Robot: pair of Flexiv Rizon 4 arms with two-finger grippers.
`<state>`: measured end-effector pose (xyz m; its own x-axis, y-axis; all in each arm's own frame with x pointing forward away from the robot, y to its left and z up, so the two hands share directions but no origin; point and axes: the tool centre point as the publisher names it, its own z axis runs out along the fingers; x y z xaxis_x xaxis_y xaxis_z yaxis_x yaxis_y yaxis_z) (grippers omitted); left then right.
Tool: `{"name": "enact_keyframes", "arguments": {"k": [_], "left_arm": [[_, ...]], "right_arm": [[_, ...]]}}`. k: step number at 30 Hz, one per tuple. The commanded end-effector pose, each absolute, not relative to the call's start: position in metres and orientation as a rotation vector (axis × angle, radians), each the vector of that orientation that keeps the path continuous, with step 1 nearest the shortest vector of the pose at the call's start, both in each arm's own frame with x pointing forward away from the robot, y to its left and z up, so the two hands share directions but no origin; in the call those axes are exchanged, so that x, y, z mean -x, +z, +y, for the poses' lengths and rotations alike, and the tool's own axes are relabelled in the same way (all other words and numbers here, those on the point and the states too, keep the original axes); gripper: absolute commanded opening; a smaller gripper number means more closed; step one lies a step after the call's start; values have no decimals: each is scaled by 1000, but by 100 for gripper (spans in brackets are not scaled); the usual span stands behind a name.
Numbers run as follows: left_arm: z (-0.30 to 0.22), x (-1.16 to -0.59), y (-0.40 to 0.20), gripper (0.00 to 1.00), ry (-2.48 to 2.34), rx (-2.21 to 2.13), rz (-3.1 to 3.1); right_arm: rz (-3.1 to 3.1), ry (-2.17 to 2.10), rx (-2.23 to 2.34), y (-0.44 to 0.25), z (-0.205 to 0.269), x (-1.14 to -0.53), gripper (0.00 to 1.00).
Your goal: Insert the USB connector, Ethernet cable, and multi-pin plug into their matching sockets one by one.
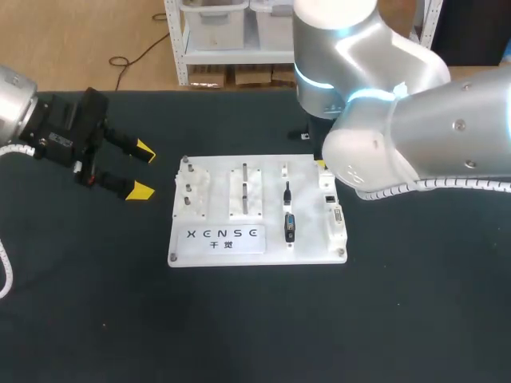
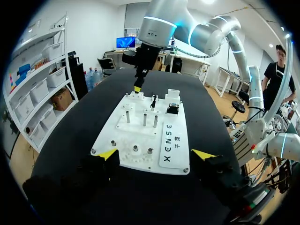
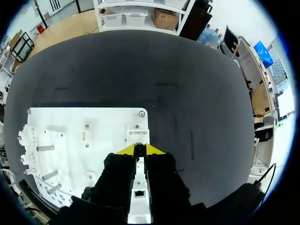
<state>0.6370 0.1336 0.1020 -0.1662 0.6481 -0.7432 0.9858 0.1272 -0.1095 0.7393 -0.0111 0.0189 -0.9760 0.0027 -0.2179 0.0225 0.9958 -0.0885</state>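
A white socket board (image 1: 307, 179) lies mid-table. A black plug (image 1: 289, 226) sits in its right-hand part, with a thinner black connector (image 1: 287, 191) just behind it. Along the board's right edge stands a white strip with an Ethernet socket (image 3: 139, 192) and a multi-pin socket (image 1: 336, 214). My right gripper (image 3: 139, 149) hovers over this strip near the board's far right corner, yellow tips nearly together, and holds a small black part between them. The head view hides it behind my right arm. My left gripper (image 1: 141, 170) stands open and empty left of the board (image 2: 136, 131).
Several metal pegs (image 2: 144, 119) and white fixtures (image 1: 245, 190) stand on the board's left and middle parts. A printed label (image 1: 223, 235) covers its near left corner. Dark table cloth (image 1: 255, 327) surrounds the board.
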Motion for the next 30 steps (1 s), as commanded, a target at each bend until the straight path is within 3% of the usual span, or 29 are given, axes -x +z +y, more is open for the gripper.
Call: {"name": "enact_keyframes", "arguments": {"k": [1,2,3,14,30], "left_arm": [[134,-636,101,100,-826,-1569,1874],[134,-636,101,100,-826,-1569,1874],[134,-636,101,100,-826,-1569,1874],[134,-636,101,100,-826,-1569,1874],[134,-636,101,100,-826,-1569,1874]], "right_arm": [[2889,-99,8,8,-12,-739,21],[2874,-101,13,13,-11,-738,43],[2855,-81,16,19,-11,-737,100],[2738,-27,88,74,24,-712,100],[2926,38,99,43,56,-659,100]]}}
